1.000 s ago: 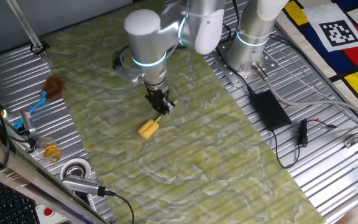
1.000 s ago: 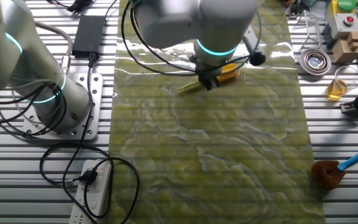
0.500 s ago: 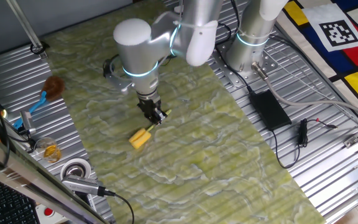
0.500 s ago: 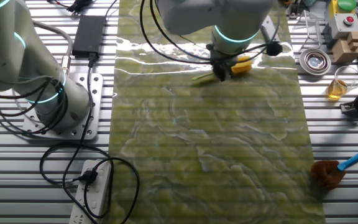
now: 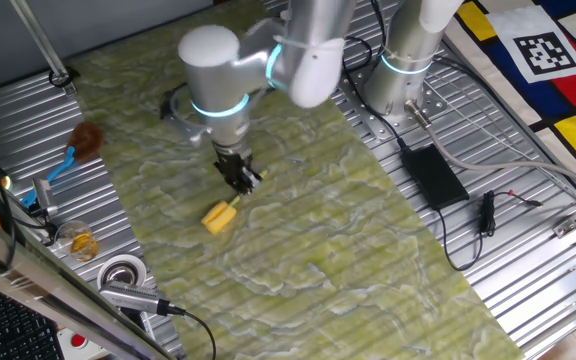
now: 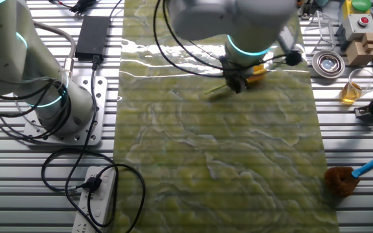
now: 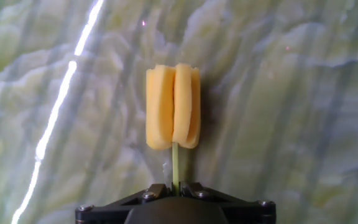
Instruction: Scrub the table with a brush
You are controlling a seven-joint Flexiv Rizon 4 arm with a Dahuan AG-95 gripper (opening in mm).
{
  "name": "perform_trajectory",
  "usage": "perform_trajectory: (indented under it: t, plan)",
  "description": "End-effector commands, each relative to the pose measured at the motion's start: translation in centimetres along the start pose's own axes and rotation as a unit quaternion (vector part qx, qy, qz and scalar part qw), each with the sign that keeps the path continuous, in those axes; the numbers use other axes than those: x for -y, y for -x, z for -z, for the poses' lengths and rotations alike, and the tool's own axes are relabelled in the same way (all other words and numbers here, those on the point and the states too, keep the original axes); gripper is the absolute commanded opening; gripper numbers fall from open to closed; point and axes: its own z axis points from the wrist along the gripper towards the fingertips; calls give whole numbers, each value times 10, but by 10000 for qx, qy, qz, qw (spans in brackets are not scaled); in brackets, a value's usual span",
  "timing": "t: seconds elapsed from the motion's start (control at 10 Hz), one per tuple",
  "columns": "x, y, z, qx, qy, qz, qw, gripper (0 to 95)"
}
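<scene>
The table (image 5: 368,250), marbled yellow-green, runs long between ribbed metal panels (image 5: 528,290). Arm (image 5: 298,50) reaches over from its base at one long edge, wrist turned down, leaning toward the opposite long edge, where the clutter sits. Gripper (image 5: 240,177) pinched narrow on the thin stem of the brush (image 5: 218,217); hand view shows the stem entering between the closed fingers. Yellow head lies on the marbled surface, a little off the middle toward that cluttered edge, well off both short ends.

Step, as judged: mid-scrub, head dragging. Next stroke needs steady downward pressure and a sweep that stays short of the edge.
</scene>
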Motion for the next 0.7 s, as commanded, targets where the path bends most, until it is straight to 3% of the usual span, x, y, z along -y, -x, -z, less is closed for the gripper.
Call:
perform_trajectory:
  t: [0.1,0.2,0.3,0.7]
  plan:
    - [16,-5,8,-55,-57,291,9995,0]
    - [19,-6,9,-87,-105,388,9992,0]
    - [28,-13,13,-176,-258,660,9973,0]
    - [28,-39,2,-157,-252,582,9979,0]
